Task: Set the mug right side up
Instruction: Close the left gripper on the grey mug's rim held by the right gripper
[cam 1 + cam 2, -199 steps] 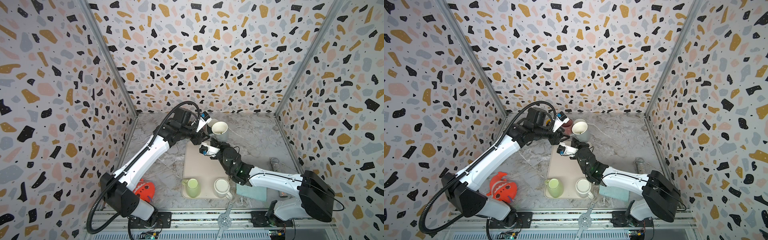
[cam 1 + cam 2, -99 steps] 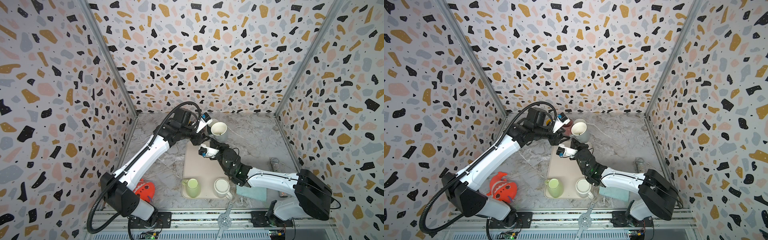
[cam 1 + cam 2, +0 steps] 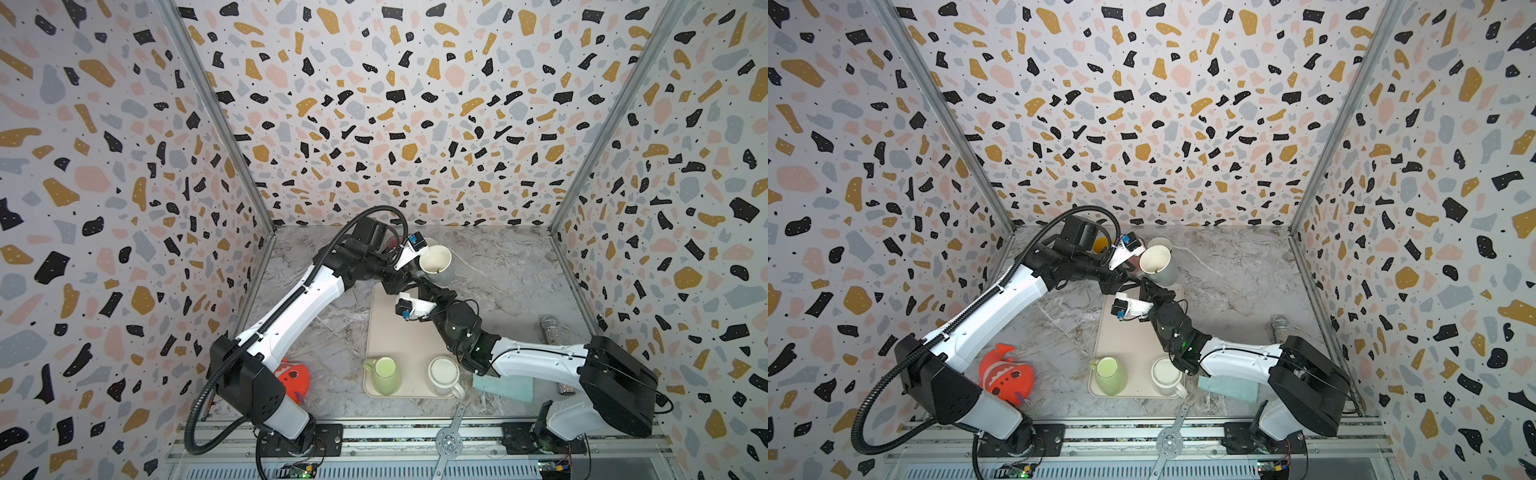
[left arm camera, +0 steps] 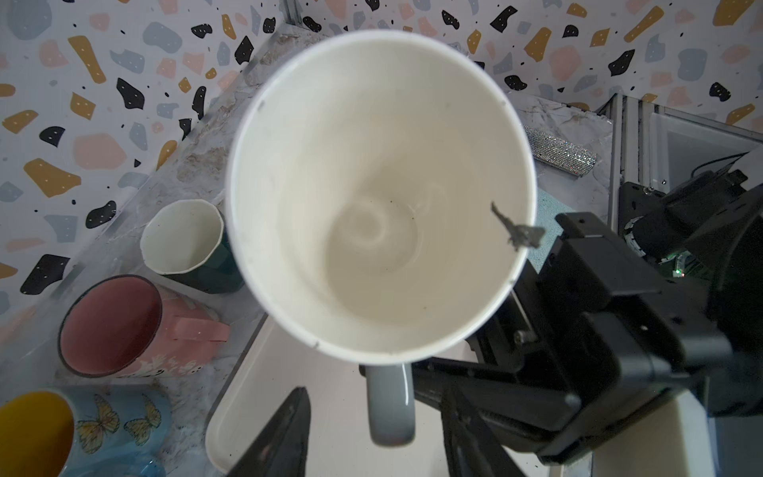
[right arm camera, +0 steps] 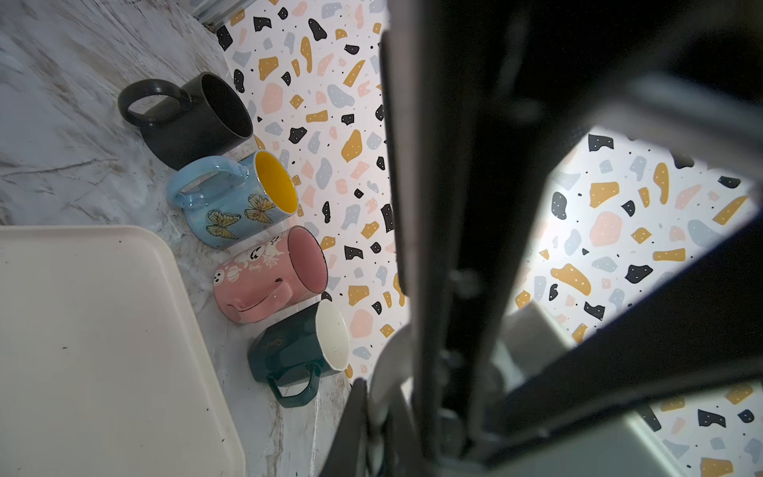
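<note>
A grey mug (image 3: 436, 264) (image 3: 1156, 264) hangs in the air over the far end of the beige tray (image 3: 399, 336), its mouth facing up and its cream inside (image 4: 380, 194) empty. Its grey handle (image 4: 390, 406) points toward the left wrist camera. My right gripper (image 5: 377, 417) (image 3: 422, 286) is shut on that handle from below. My left gripper (image 4: 375, 442) (image 3: 405, 276) is open, with one finger on each side of the handle and not touching it.
A green mug (image 3: 384, 374) and a white mug (image 3: 442, 372) stand upright on the tray's near end. Several mugs line the back wall: black (image 5: 194, 119), blue (image 5: 235, 198), pink (image 5: 264, 272), dark green (image 5: 297, 351). An orange toy (image 3: 293, 376), a teal sponge (image 3: 505, 388) and a glittery microphone (image 3: 550, 328) lie around.
The mug and the right gripper holding it have drifted slightly left. The left gripper has stayed beside the handle.
</note>
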Robot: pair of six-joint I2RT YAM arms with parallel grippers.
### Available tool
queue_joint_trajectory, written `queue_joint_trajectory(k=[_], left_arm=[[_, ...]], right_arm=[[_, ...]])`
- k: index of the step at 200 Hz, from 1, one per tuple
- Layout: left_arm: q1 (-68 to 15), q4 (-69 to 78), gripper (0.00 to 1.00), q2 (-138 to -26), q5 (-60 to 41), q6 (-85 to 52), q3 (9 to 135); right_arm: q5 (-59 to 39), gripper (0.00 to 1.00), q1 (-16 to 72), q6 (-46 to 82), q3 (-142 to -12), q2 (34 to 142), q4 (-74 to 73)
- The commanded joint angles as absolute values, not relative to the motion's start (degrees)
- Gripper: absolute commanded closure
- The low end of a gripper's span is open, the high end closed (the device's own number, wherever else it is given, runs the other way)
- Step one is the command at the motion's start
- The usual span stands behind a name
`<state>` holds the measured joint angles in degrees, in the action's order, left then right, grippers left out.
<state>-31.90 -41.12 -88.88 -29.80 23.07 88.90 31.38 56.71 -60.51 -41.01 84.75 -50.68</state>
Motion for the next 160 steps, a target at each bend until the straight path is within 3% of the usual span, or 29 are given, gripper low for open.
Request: queue_joint_trajectory(k=[1,91,160], left_arm=[[-34.8,-45.2,0.5,-89.6,-36.3,22.1,90.4],[-34.8,-44.6,0.58,-90.3,-38.4,21.9,90.7],[-34.8,-44.8,0.74,-91.2,-39.5,21.8,90.8]], right_arm=[[33.6,1.0,56.3,-61.8,-42.7,84.4,-57.8],[32.5,1.0,56.5,-61.2,-42.6,84.7,-58.2],[32.1,1.0,56.6,-60.6,-42.5,84.7,-58.3]])
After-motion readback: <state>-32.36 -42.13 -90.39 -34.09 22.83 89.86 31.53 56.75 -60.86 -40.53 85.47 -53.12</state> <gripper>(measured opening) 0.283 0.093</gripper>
